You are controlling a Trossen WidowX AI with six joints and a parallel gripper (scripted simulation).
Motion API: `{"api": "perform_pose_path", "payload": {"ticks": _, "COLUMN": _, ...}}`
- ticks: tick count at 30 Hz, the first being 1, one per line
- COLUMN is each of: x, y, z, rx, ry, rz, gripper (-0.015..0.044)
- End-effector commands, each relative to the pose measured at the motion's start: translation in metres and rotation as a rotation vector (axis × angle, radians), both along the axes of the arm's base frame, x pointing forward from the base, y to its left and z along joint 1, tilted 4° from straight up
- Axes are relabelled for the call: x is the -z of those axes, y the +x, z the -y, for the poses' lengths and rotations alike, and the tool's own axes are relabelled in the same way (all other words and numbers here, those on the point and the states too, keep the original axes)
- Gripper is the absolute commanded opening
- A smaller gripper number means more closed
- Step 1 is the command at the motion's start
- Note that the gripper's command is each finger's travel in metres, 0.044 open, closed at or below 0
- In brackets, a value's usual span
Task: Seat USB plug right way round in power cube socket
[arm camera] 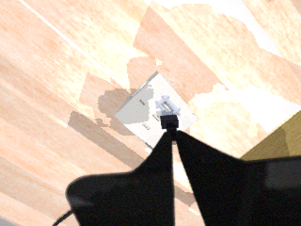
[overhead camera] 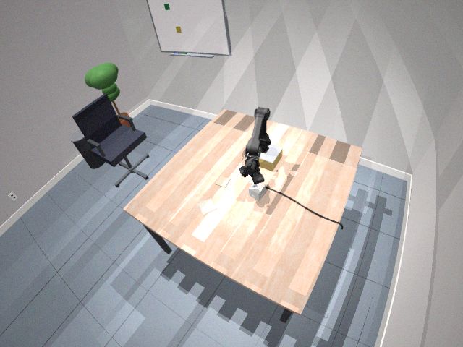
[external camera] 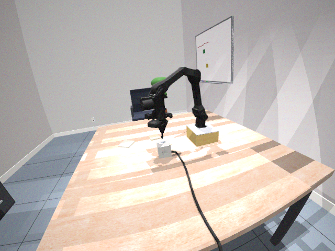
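1. A black robot arm [overhead camera: 256,139] reaches over a pale wooden counter [overhead camera: 239,238], its gripper [overhead camera: 257,183] just above a small light-grey cube [overhead camera: 257,191].
2. A black cable [overhead camera: 304,206] runs from beside the cube past the counter's edge.
3. Near the arm's base sits a white-topped yellow block [overhead camera: 271,158].
4. A dark office chair [overhead camera: 117,143] stands on blue floor tiles.

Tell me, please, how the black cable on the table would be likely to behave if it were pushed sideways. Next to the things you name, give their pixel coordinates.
The black cable [overhead camera: 304,207] [external camera: 191,186] would probably bend rather than move as one piece, since it already lies in a loose curve. Its end at the power cube [overhead camera: 257,192] [external camera: 164,150] might tug that small block, while the end past the table edge may swing.
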State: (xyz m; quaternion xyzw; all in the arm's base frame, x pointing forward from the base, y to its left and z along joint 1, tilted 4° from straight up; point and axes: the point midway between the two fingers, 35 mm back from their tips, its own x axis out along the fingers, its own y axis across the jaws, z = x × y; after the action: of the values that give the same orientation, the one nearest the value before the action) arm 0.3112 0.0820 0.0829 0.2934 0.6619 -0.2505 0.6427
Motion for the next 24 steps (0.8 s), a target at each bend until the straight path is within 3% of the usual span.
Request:
{"api": "perform_pose_path", "payload": {"ticks": 1, "x": 0.0002, "y": -0.0002, "z": 0.0000, "rx": -0.115, "ry": 0.000, "rz": 0.007, "gripper": 0.0000}}
{"api": "perform_pose_path", "payload": {"ticks": 24, "x": 0.0002, "y": -0.0002, "z": 0.0000, "rx": -0.716, "ry": 0.002, "rz": 0.047, "gripper": 0.0000}}
